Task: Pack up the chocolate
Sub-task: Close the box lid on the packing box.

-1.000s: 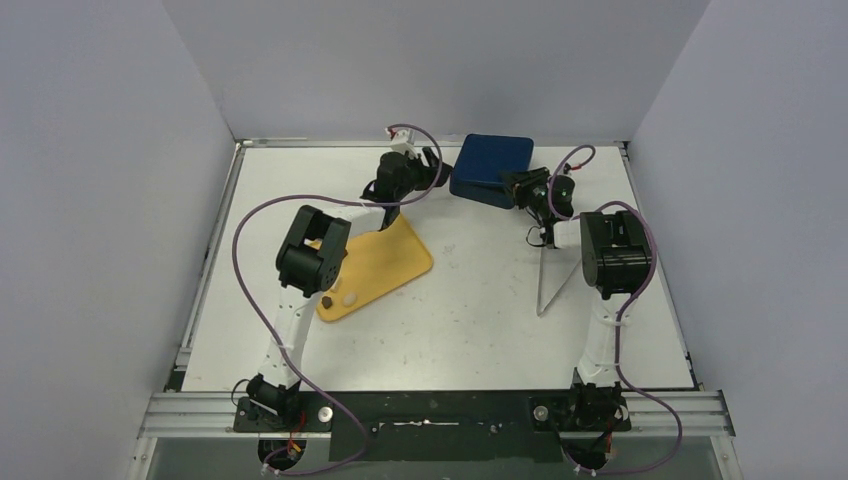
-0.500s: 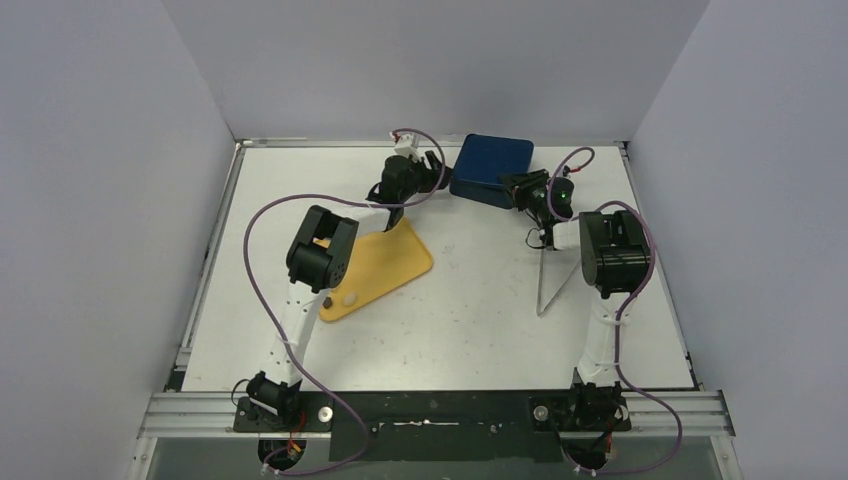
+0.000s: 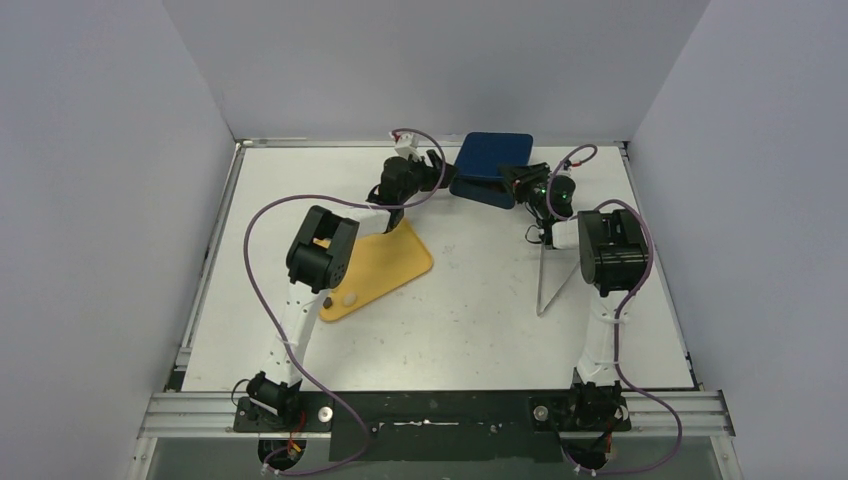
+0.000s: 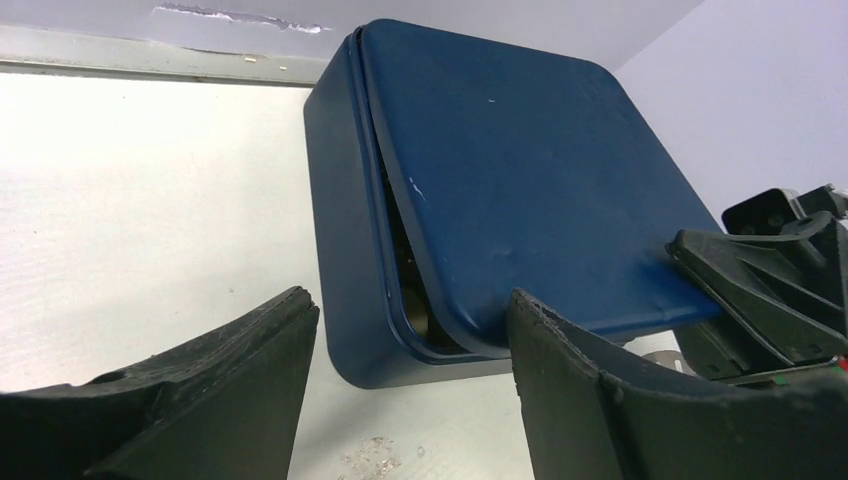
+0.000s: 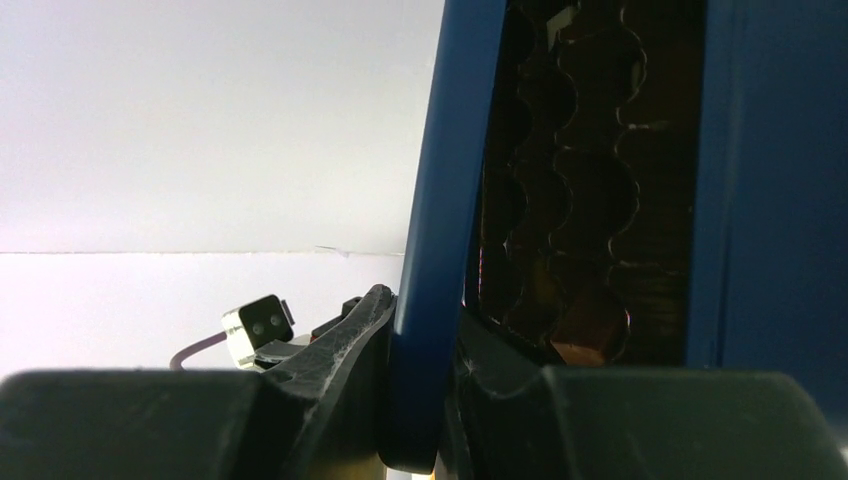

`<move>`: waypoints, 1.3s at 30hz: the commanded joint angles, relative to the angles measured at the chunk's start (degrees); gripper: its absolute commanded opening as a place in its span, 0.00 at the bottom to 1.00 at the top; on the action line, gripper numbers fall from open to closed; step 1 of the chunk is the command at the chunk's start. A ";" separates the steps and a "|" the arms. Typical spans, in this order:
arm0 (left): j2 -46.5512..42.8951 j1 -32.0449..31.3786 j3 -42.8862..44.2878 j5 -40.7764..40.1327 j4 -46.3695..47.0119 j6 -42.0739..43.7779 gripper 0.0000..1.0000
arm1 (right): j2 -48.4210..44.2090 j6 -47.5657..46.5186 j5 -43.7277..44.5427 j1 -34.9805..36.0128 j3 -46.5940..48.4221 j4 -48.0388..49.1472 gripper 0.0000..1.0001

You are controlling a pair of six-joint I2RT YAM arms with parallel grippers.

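Left tool (image 4: 408,318) hangs with its jaws apart and nothing between them, just short of the near corner of the dark blue box (image 4: 345,230). In front and to the left of it, the yellow tray (image 3: 390,262) lies on the bench (image 3: 480,320) and carries two pieces of the chocolate not yet packed, a dark one (image 3: 327,300) and a white one (image 3: 348,297) near its front end. The box stands by the far edge, and its lid (image 4: 520,170) is lifted a crack along the left side. Through the gap the right wrist view shows scalloped cells, with at least one caramel-brown piece (image 5: 590,322) seated low down; the other cells are too dark to count. Right tool (image 5: 425,400) is clenched on the lid's rim, one finger on each face. This looks like lid handling. It should go best with that pinch kept firm, the lid swung about its far edge, and the left tool bracing the box wall so nothing slides or tips the pieces from their cells.
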 commanded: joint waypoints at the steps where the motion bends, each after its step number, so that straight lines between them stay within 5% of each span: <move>1: -4.44 0.26 0.19 0.07 4.69 -0.11 0.67 | 1.48 0.95 -0.63 -0.16 3.59 5.45 0.17; 14: -1.75 0.35 2.05 0.00 4.05 -0.73 0.63 | 2.75 -5.94 -2.72 -0.07 5.95 -7.21 0.18; 24: 1.69 0.20 5.51 0.64 3.86 -1.26 0.59 | 2.74 -0.75 -0.34 -1.17 1.82 1.49 0.17; 39: 1.86 0.09 5.37 -0.30 3.07 -3.49 0.54 | 0.88 -2.92 -1.14 -1.93 4.23 -6.44 0.19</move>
